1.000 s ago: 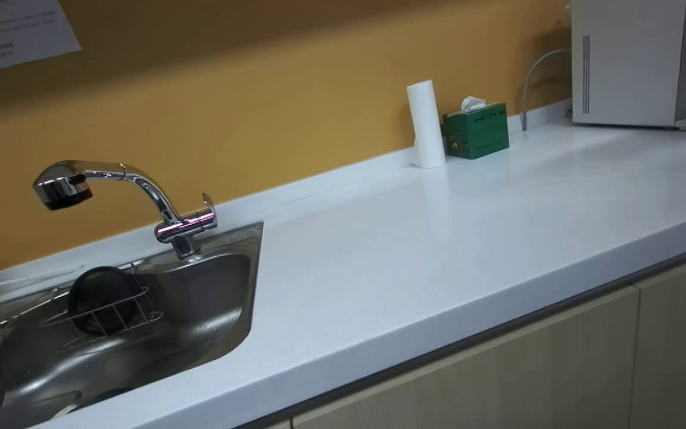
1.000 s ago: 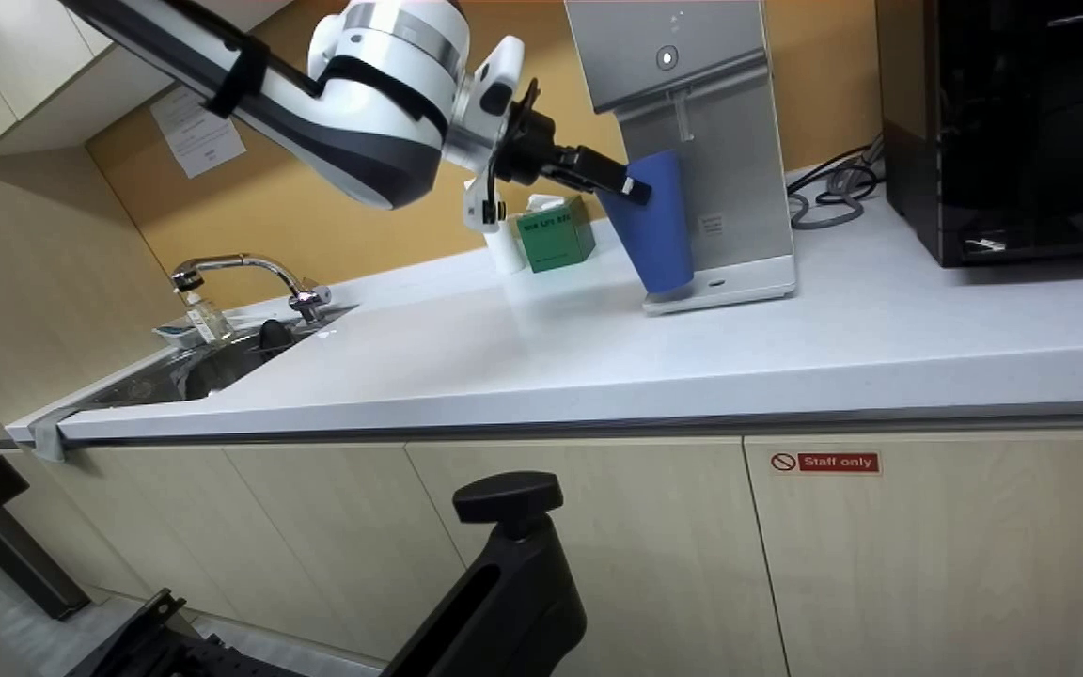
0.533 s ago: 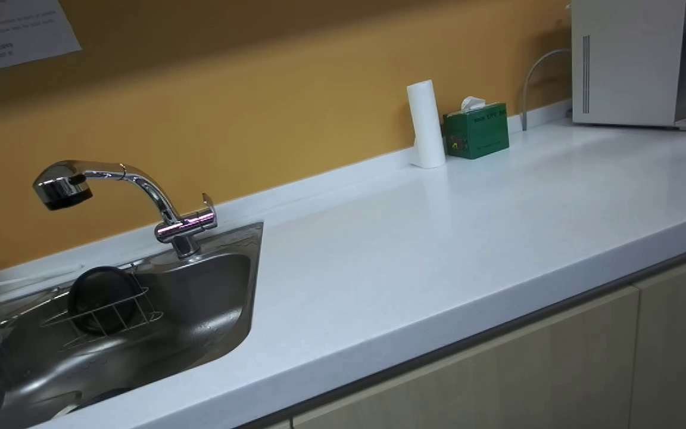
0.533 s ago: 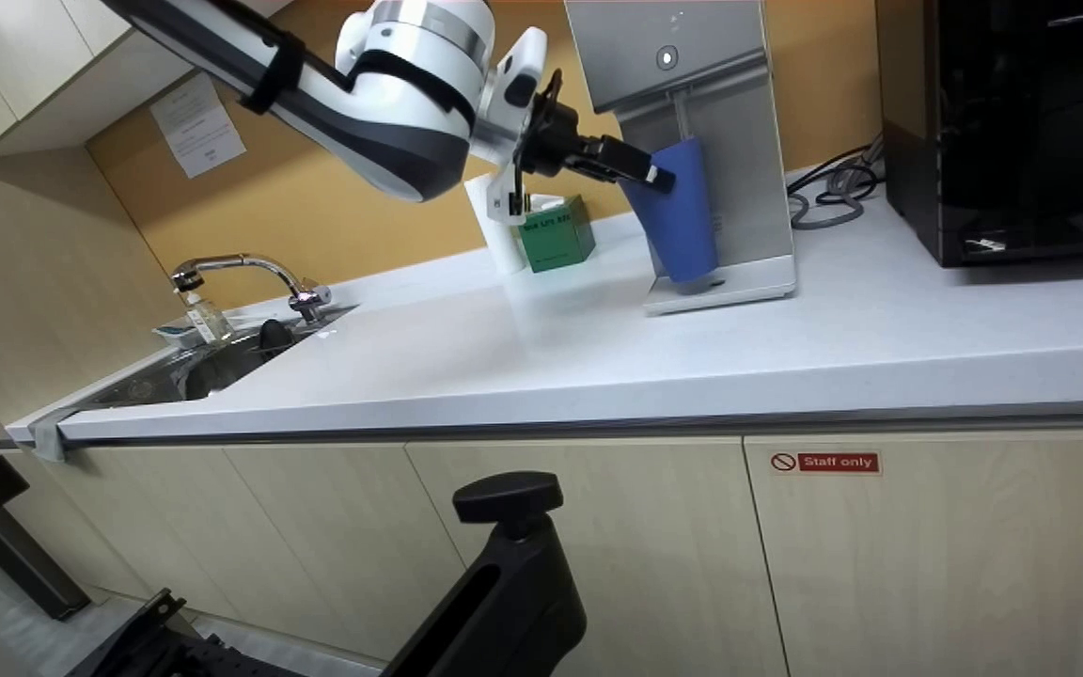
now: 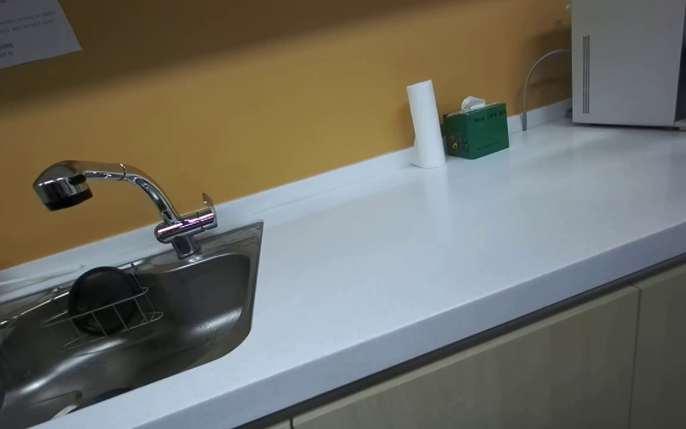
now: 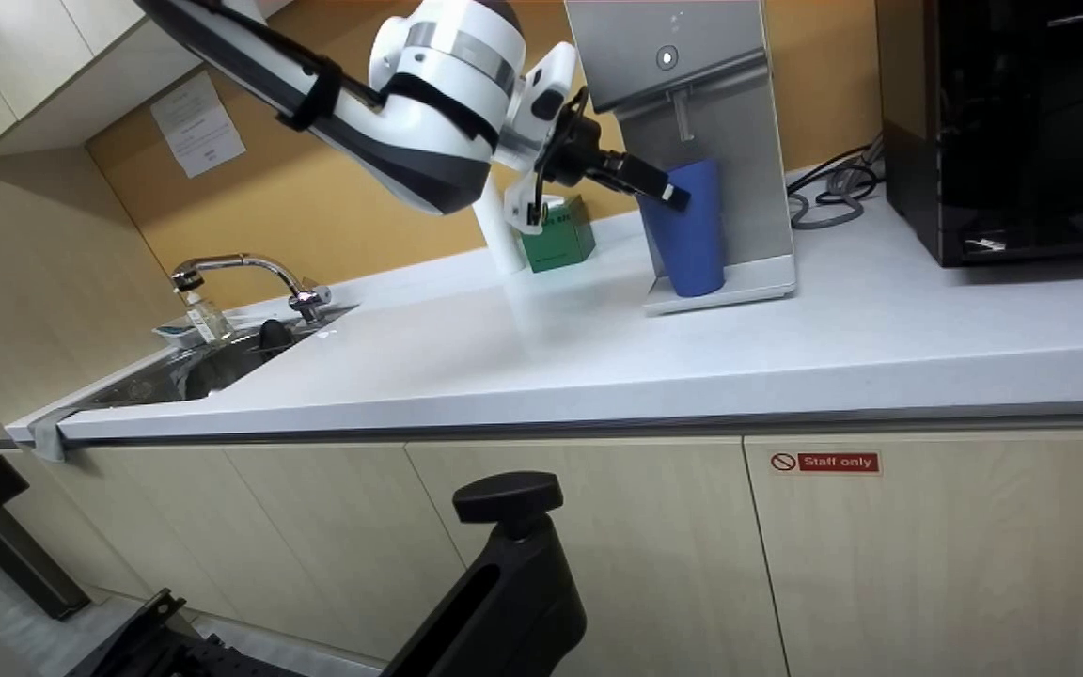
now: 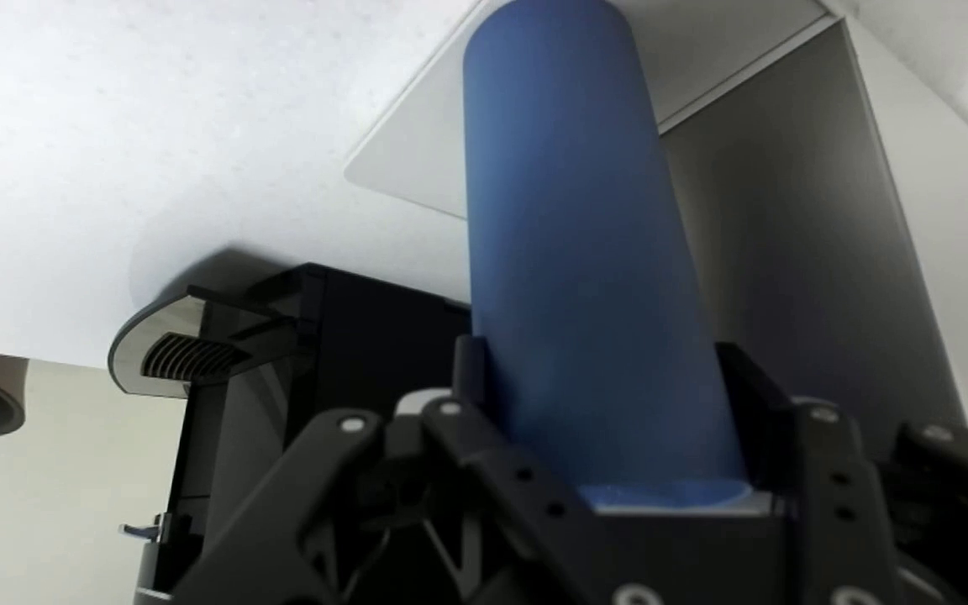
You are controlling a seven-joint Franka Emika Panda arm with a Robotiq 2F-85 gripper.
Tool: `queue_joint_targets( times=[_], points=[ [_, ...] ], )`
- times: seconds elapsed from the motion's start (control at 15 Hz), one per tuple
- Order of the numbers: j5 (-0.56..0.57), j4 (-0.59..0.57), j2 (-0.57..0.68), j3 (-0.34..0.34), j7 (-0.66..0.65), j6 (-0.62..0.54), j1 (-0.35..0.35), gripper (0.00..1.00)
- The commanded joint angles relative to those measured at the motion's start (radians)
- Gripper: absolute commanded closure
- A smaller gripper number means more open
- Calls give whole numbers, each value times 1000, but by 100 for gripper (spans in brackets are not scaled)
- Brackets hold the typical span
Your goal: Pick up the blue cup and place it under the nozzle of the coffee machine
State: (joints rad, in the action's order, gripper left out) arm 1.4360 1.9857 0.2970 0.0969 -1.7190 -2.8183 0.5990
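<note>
The dark blue cup (image 6: 695, 249) is held nearly upright, leaning slightly, over the base plate (image 6: 762, 282) of the coffee machine (image 6: 760, 169). The nozzle (image 6: 682, 117) is just above the cup's rim in that exterior view. My gripper (image 6: 678, 195) is shut on the cup near its rim. In the wrist view the gripper (image 7: 600, 349) has a finger on each side of the cup (image 7: 572, 193), whose lower end is over the base plate (image 7: 421, 168). I cannot tell whether the cup's bottom touches the plate. The coffee machine (image 5: 626, 65) is cut off in an exterior view.
A green tissue box (image 6: 556, 237) and a white paper roll (image 6: 500, 235) stand left of the coffee machine. Cables (image 6: 838, 197) and a black appliance (image 6: 1035, 141) are on its right. A sink (image 5: 218, 298) is at the far left. A black appliance (image 7: 366, 336) shows in the wrist view.
The gripper has carried the cup to the right over the machine's base. In the last half second the cup has come down from near the nozzle and become more upright.
</note>
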Motion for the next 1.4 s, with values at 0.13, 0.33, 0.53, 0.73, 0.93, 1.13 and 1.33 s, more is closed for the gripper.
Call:
queue_joint_targets(
  times=[0.13, 0.33, 0.53, 0.73, 0.93, 1.13, 1.33],
  points=[
    [-20, -60, 44, -1, 13, -58, 17, 58],
    [16, -78, 50, -7, -7, -65, 15, 8],
    [33, -80, 40, -14, -14, -52, 12, 1],
    [69, -67, 20, -24, -2, -38, 10, 0],
    [68, -55, 11, -27, 34, -25, 13, 0],
    [23, -27, 3, -21, 134, -44, 25, 0],
    [-71, 17, 3, -3, 321, -58, 32, 0]
  ],
)
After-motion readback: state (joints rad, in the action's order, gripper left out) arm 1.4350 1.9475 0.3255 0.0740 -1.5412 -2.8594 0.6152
